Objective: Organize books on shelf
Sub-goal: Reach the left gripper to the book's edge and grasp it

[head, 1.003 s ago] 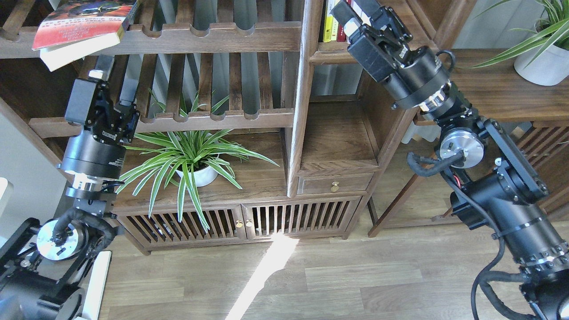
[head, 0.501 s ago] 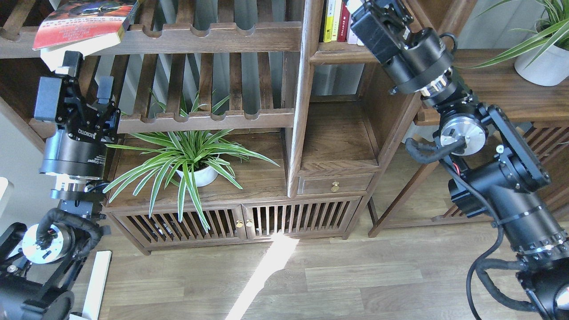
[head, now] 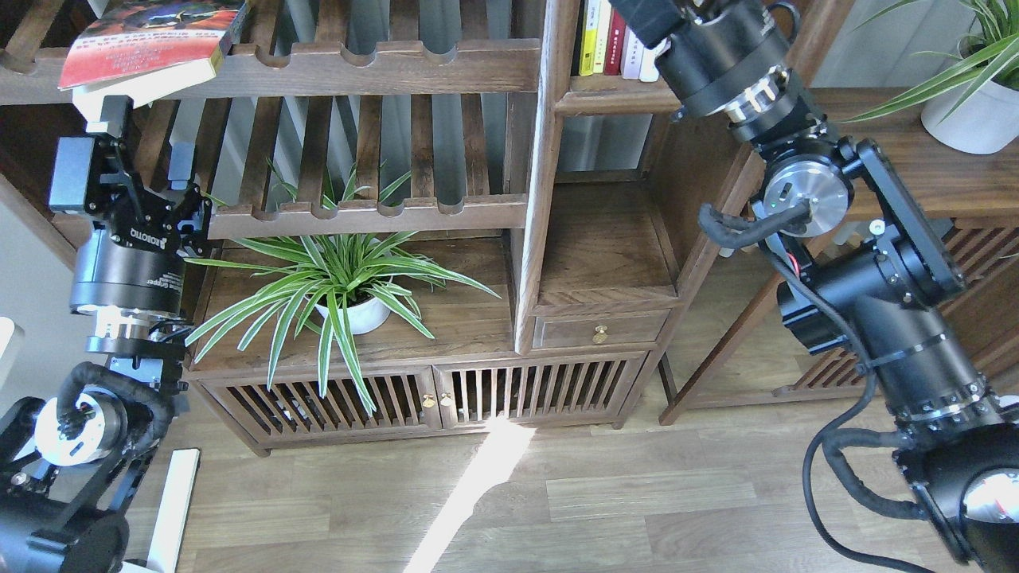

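A thick book point(head: 143, 36) with a red-orange and dark cover lies flat on the top slatted rack at the far left, and its pale page block overhangs the rail. My left gripper point(head: 145, 139) stands open just under that book. Its left fingertip point(head: 107, 119) reaches the page edge, with nothing between the fingers. Several upright books point(head: 605, 40) with yellow, red and white spines stand on the narrow cubby shelf point(head: 605, 101). My right gripper point(head: 646, 14) is up beside them, and its fingers are cut off by the top edge of the view.
A spider plant in a white pot point(head: 350, 310) sits on the wide board below the racks. A second potted plant point(head: 967, 111) stands on the side table at the right. An empty lower cubby point(head: 605, 247) sits above a small drawer point(head: 599, 330).
My right arm has risen, carrying its gripper past the top edge and uncovering more upright spines. My left gripper has shifted left, closer under the red-orange book.
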Controlling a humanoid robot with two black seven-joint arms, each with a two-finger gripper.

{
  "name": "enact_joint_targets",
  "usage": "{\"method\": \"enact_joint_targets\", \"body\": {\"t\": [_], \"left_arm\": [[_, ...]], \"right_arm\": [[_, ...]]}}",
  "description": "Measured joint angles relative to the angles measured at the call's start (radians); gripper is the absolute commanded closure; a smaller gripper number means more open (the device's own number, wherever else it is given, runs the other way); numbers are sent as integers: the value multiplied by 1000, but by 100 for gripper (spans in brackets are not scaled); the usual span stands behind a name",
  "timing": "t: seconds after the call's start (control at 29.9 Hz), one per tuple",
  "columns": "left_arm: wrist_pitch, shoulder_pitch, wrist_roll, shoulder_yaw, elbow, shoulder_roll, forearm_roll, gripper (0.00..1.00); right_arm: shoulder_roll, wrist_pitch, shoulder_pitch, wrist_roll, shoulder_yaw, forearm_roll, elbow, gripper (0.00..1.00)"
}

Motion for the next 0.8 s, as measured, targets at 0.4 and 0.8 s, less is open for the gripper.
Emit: {"method": "enact_joint_targets", "body": {"t": [0.4,0.8], "left_arm": [[219,-70,1,-61,-22,0,-23,15],[373,-97,1,-87,-44,0,-50,12]], "right_arm": [[3,18,-15,-1,0,33,0,0],[37,26,-32,-1,-3,37,2,0]]}}
